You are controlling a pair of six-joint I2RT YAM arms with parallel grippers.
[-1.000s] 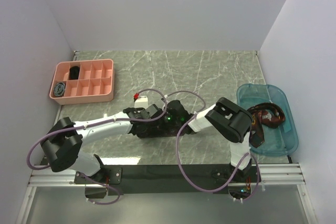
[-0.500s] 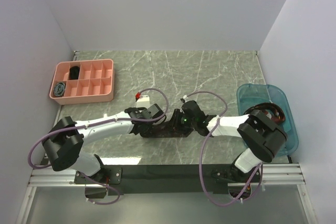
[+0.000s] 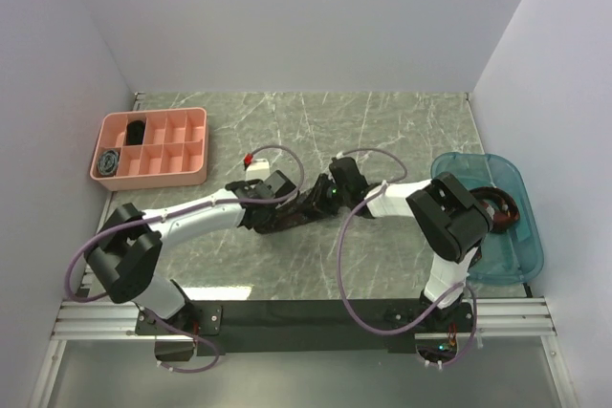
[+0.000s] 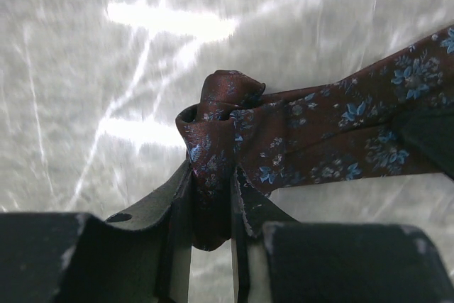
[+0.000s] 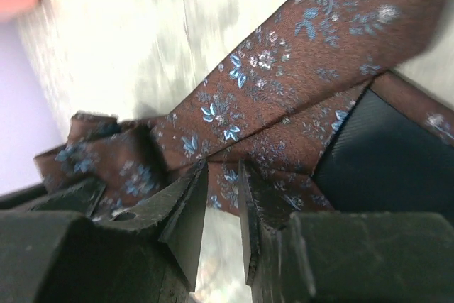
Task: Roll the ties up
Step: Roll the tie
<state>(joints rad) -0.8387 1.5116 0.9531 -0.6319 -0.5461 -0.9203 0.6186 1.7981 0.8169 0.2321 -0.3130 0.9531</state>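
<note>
A dark brown-maroon tie [image 3: 298,216] with small blue flowers lies on the marble between my two grippers. In the left wrist view its folded end [image 4: 220,115] bunches up, and my left gripper [image 4: 211,204] is shut on that fold. From there the strip [image 4: 340,125] runs off to the right. My right gripper [image 5: 221,175] has its jaws narrowly apart with the edge of the tie [image 5: 284,97] just beyond the tips. In the top view the left gripper [image 3: 280,216] and the right gripper [image 3: 320,203] sit close together at the table's centre.
A pink divided tray [image 3: 196,150] at the back left holds a black coil [image 3: 137,129] and a grey-blue coil [image 3: 108,161]. A blue translucent bin [image 3: 507,255] at the right edge holds another maroon tie [image 3: 490,207]. Purple cables loop over both arms.
Both grippers have moved away from the near edge, the left one carrying the tie with it. The right arm's elbow swung out to the right and then back in. Neither grip changed.
</note>
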